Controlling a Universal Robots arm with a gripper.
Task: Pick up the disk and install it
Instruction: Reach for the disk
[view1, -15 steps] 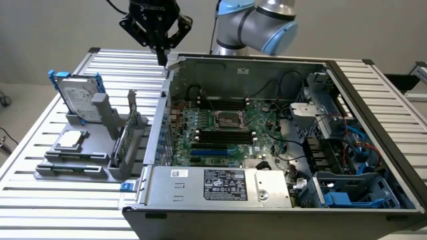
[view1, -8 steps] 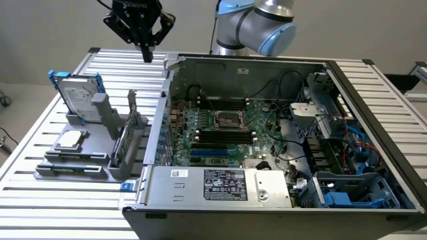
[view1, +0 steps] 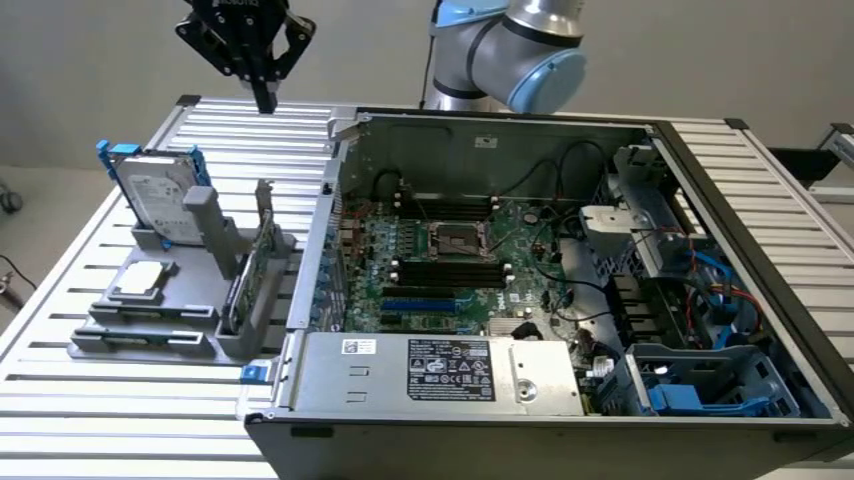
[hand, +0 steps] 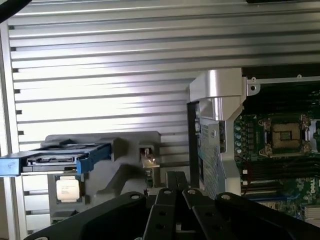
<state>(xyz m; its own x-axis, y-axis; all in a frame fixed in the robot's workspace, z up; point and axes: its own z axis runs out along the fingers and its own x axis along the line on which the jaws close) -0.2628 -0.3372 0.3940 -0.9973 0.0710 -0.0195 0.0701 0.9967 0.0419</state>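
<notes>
As the end effector (view1: 266, 100) hangs clenched and empty, the disk (view1: 160, 195) stands upright below it, toward the exterior view's left.

Disk (view1: 154, 195) dull silver metal with blue plastic edging, surface (view1: 107, 420) ribbed shiny metal, pincer (view1: 264, 98) matt black.

Silver-grey, white-labelled disk (view1: 160, 195) in blue carrier frame, upright on edge in grey stand.

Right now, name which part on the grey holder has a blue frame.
The rectangular silver-grey metal hard drive with the white label, standing on edge; the small square silver chip lies flat, unframed.
</notes>
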